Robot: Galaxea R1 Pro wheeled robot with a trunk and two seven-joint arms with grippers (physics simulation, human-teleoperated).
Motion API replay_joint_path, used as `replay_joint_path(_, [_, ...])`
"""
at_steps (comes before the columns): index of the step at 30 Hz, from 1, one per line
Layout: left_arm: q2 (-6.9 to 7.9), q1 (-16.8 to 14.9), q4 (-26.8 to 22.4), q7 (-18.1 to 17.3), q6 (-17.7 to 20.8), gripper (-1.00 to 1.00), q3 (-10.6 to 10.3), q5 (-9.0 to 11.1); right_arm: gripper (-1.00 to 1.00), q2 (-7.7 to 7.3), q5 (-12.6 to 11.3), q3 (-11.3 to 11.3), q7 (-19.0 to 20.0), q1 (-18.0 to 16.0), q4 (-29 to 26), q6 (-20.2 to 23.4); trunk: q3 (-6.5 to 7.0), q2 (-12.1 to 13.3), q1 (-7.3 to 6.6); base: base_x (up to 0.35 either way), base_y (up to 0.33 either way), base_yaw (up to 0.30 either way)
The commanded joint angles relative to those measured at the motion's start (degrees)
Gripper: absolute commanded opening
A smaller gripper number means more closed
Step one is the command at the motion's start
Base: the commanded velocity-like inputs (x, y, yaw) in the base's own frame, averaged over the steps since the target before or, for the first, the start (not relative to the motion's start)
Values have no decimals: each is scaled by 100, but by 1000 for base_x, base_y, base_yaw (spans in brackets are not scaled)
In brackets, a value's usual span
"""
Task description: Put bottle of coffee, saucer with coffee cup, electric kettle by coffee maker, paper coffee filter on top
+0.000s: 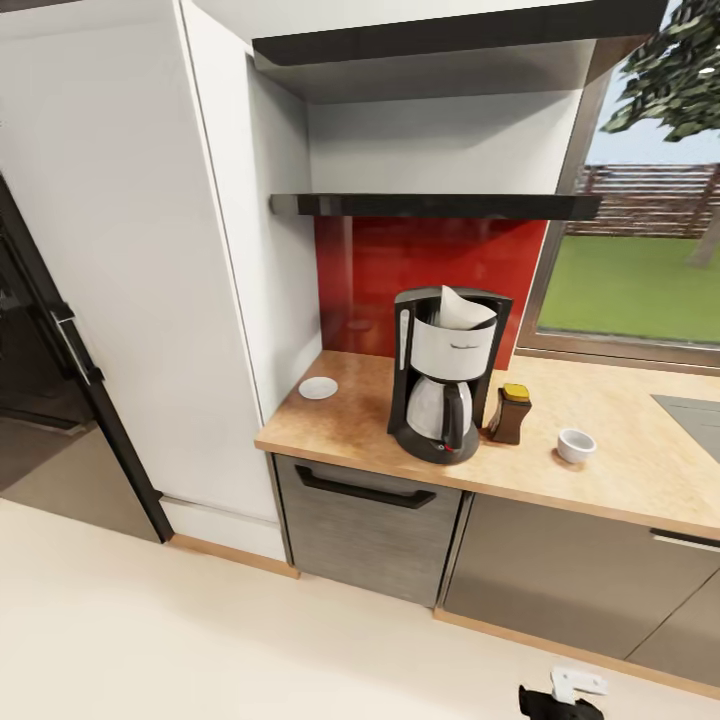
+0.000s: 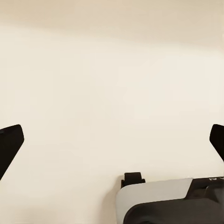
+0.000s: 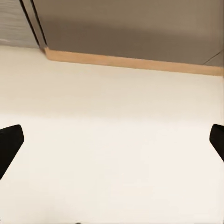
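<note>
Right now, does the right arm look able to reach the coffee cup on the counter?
Probably not yet. The right gripper is open and pointing at bare floor near the cabinet base, while the coffee cup sits up on the countertop, right of the coffee bottle. Nothing blocks it; the arm must be raised.

A wooden surface (image 1: 620,470) is seen across the middle right of the frame, backed by a red splashback (image 1: 400,270) under two dark shelves (image 1: 430,205). A tall white cabinet (image 1: 130,250) fills the left. A window (image 1: 640,270) at right shows grass. A cream floor (image 1: 200,640) lies below.
</note>
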Motion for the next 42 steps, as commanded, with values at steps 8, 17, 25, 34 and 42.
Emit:
replay_joint_path(8, [-3,-4,4,-2,-20,100,8,-44,100,103,60,-36,-179,-7,193,-29,-9,-8,2,0,67,0])
replay_joint_path(17, [-5,-4,4,-3,-19,100,8,-39,100,110,56,-36,-199,-4,380,-45,-9,-8,2,0,105,0])
replay_joint_path(25, [-15,-4,4,0,-19,100,1,-54,100,111,48,-36,-192,-1,446,-47,-9,-8,2,62,283,0])
replay_joint_path(34, [-18,-4,4,-3,-19,100,4,-56,100,111,50,-36,-173,-1,457,-47,-9,-8,2,220,242,-68])
replay_joint_path(42, [-19,-4,4,-4,-22,100,0,-48,100,113,52,-36,-169,1,458,-47,-9,-8,2,192,256,-242])
